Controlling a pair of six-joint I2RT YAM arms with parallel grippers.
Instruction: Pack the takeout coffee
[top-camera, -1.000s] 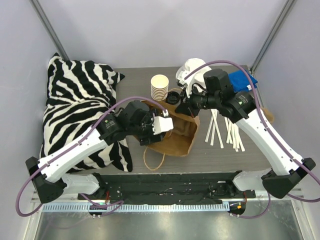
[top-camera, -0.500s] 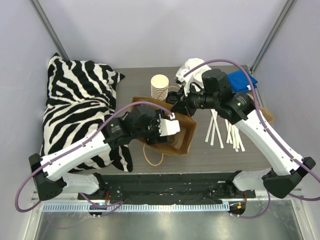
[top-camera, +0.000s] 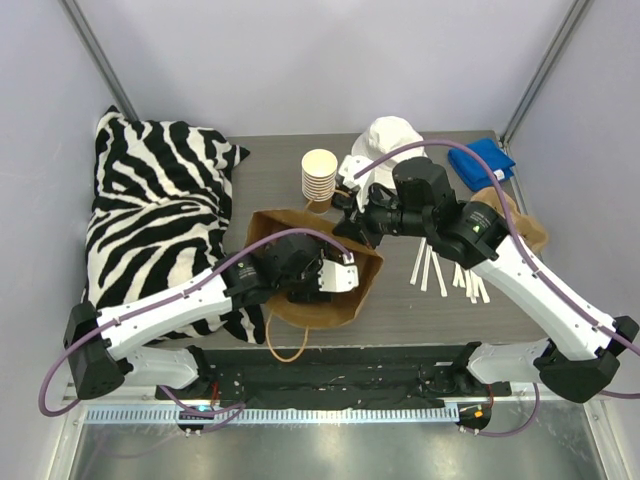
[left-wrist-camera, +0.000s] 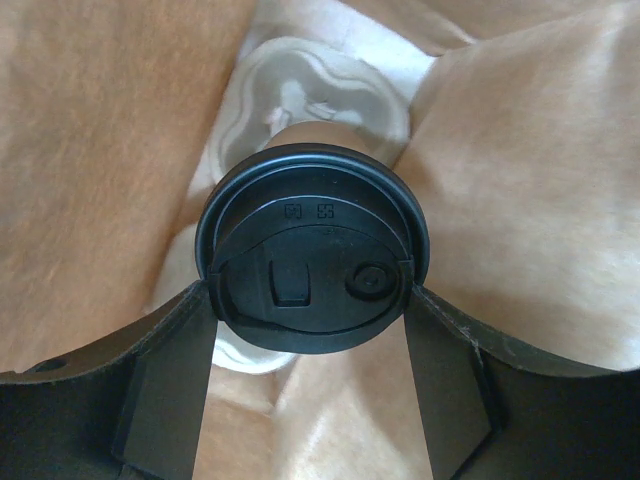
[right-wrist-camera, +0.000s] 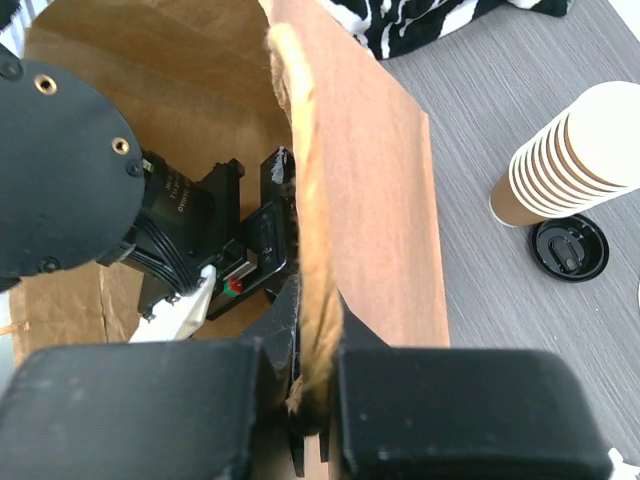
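Left pincer (left-wrist-camera: 312, 300) is down inside the brown paper bag (right-wrist-camera: 385, 200), its 2 fingers (left-wrist-camera: 170, 380) pressed against either side of the black lid. It has the takeout coffee (left-wrist-camera: 315, 250) gripped, lid up, deep in the bag above a pale moulded piece (left-wrist-camera: 300, 85). Right pincer (right-wrist-camera: 315, 385) is clamped tight on the bag's far rim and twine handle, and the mouth stands open. Beyond the bag, the stack of cream cups (top-camera: 320, 175) stands on the bench (top-camera: 440, 310), with a loose black lid (right-wrist-camera: 568, 248) just beside it.
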